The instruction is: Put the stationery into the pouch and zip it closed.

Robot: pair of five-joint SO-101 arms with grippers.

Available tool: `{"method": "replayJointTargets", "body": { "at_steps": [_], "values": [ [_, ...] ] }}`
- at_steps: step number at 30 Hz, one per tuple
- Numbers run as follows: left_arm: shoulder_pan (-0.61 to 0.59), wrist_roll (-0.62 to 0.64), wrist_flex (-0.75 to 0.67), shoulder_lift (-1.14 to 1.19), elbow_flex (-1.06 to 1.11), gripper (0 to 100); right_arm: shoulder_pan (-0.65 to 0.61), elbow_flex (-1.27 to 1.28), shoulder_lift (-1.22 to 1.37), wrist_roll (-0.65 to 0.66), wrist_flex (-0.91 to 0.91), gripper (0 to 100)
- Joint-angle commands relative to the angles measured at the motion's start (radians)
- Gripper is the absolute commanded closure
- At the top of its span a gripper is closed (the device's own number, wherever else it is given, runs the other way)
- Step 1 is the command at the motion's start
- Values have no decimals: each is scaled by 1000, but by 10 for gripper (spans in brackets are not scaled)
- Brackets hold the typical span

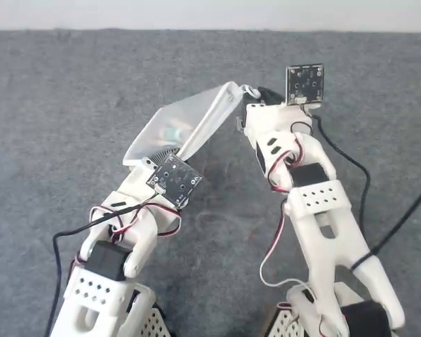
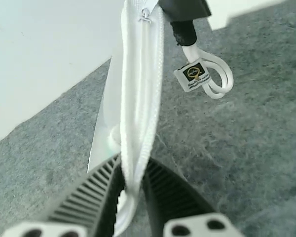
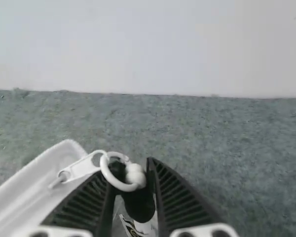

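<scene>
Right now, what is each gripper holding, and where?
Left gripper clamps the translucent white pouch by its zipper edge; right gripper grips the black pull tab at the zipper's end.

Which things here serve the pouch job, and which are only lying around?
For the job:
- pouch
- zip pull
- left gripper, clamped on the pouch
- right gripper, clamped on the zip pull

Just there:
- grey mat
- cables
- wall

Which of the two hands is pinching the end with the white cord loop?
The right hand, at the zipper-pull end of the pouch; the left hand clamps the opposite end.
</scene>
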Motion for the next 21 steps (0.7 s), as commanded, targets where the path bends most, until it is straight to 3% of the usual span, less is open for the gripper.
{"method": "replayJointTargets", "body": {
  "at_steps": [1,21],
  "values": [
    [-5,12,6,-15,-5,991,84,-107,15,-15,-35,993],
    [-5,12,6,-15,-5,991,154,-222,174,-71,-25,993]
  ]
}}
